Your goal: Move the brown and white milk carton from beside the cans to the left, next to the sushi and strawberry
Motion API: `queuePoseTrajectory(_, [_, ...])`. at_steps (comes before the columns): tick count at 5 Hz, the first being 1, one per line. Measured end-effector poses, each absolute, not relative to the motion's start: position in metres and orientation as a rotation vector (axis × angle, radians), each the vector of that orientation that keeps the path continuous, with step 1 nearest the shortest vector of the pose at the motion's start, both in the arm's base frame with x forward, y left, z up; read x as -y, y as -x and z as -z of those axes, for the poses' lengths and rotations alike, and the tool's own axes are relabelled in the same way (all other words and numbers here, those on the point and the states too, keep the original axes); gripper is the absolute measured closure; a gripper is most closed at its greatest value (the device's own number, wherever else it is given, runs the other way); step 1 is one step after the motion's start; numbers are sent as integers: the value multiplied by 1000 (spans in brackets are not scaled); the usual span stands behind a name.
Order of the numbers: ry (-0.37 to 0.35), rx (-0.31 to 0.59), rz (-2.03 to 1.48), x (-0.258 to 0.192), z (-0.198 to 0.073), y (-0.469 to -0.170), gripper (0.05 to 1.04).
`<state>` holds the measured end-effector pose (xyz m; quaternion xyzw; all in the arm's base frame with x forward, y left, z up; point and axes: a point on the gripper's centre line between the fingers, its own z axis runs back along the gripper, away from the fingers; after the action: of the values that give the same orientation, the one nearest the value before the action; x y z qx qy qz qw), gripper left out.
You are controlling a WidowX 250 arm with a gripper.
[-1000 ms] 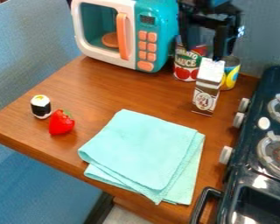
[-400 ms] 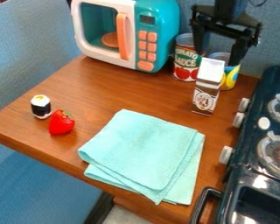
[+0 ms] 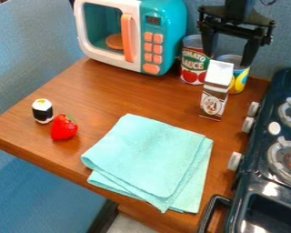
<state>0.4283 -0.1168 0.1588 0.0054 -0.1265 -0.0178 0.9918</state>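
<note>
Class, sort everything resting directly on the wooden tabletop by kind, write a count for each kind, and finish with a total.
Cans: 2 (red-labelled can, yellow-and-blue can)
Cartons: 1 (carton)
Toy foods: 2 (strawberry, sushi roll)
Cloths: 1 (teal cloth)
Toy microwaves: 1 (toy microwave)
Total: 7

toy microwave [image 3: 167,32], strawberry [image 3: 63,129], folded cloth [image 3: 149,157], stove [image 3: 252,157]

We're viewing a brown wooden counter [image 3: 99,95]. At its back we're seeing a teal-and-white toy microwave [image 3: 163,13], then a tomato sauce can [image 3: 193,68] and a yellow-and-blue can [image 3: 238,81], a small brown-and-white carton [image 3: 214,102] standing in front of them. Nearer, we're noting a folded aqua cloth [image 3: 151,157]; left of it, a red strawberry [image 3: 63,128] beside a sushi roll [image 3: 42,112].
</note>
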Motion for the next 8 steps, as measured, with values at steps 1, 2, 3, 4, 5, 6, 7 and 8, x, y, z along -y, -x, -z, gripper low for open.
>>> queuePoseTrajectory(1, [-14,235,4,118,-151,-436,82])
queuePoseTrajectory(2, [-32,208,-19,112,-145,-446,82])
queuePoseTrajectory(3, [-8,198,-28,104,-141,-449,82])
queuePoseTrajectory(4, [8,190,-40,101,-139,-452,82])
queuePoseTrajectory(5, [22,173,-49,100,-135,-453,82])
queuePoseTrajectory(6, [53,185,-62,100,-135,-456,82])
queuePoseTrajectory(7, [73,184,-52,103,-135,-456,82])
queuePoseTrajectory(8, [66,154,-52,104,-123,-458,82])
